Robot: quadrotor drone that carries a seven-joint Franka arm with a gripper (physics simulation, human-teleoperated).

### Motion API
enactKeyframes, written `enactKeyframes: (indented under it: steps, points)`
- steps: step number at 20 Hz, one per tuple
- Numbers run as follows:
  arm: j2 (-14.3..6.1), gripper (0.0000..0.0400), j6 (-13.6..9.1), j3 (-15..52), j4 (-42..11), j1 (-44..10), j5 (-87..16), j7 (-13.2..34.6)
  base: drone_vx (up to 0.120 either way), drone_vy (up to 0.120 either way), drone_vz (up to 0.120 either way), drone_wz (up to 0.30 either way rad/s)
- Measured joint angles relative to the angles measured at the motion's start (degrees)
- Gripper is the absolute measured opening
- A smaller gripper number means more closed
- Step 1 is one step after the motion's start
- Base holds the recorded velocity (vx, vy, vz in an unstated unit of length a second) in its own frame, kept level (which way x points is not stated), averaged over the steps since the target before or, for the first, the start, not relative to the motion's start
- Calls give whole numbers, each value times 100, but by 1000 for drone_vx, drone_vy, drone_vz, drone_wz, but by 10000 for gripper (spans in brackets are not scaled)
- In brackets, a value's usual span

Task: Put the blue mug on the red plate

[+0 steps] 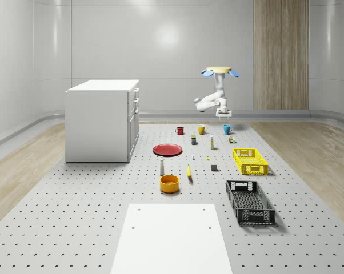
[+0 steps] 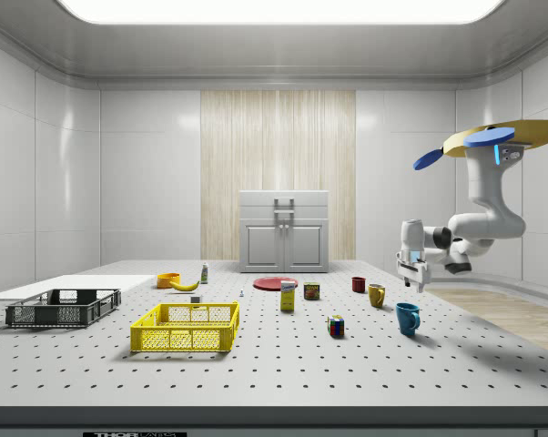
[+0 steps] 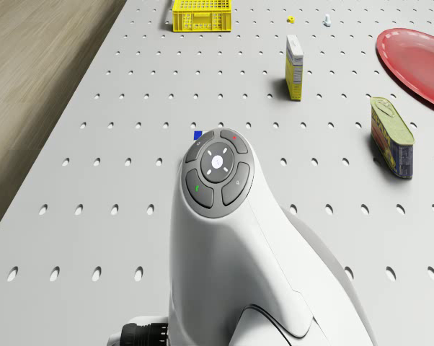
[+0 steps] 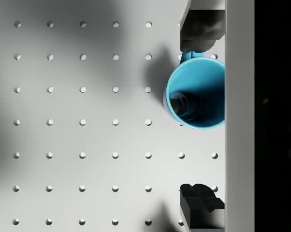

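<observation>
A quadrotor drone [image 1: 220, 71] hovers above the far end of the perforated table [image 1: 92, 217], its arm bent down so the gripper [image 1: 223, 113] hangs just over the blue mug [image 1: 227, 129]. The fingers [image 4: 198, 29] are spread wide, one at the mug's handle side and the other well beyond its opposite rim, pinching nothing. The mug stands upright on the table, untouched. The red plate [image 1: 168, 149] lies bare at about eight o'clock from the mug in the whole-scene view. The job looks barely begun: descent, grasp, lift, carry and placement all remain.
</observation>
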Motion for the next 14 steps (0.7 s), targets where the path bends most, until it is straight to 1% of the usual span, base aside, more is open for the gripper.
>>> enactKeyframes:
  steps: [3, 4, 5, 8, 14]
  points:
    - [-91, 400, 76, 34, 6, -40, 46, 36, 120, 0, -120, 0]
    - [-121, 400, 101, 45, 8, -53, 61, 48, 120, 0, -40, 0]
    - [-150, 400, 127, 55, 10, -65, 77, 58, 40, 0, 0, 0]
    - [-260, 400, 244, 16, 24, -80, 61, 73, 0, 0, 0, 0]
    - [-523, 400, 588, -274, 88, -45, -161, 26, 0, 0, 0, 0]
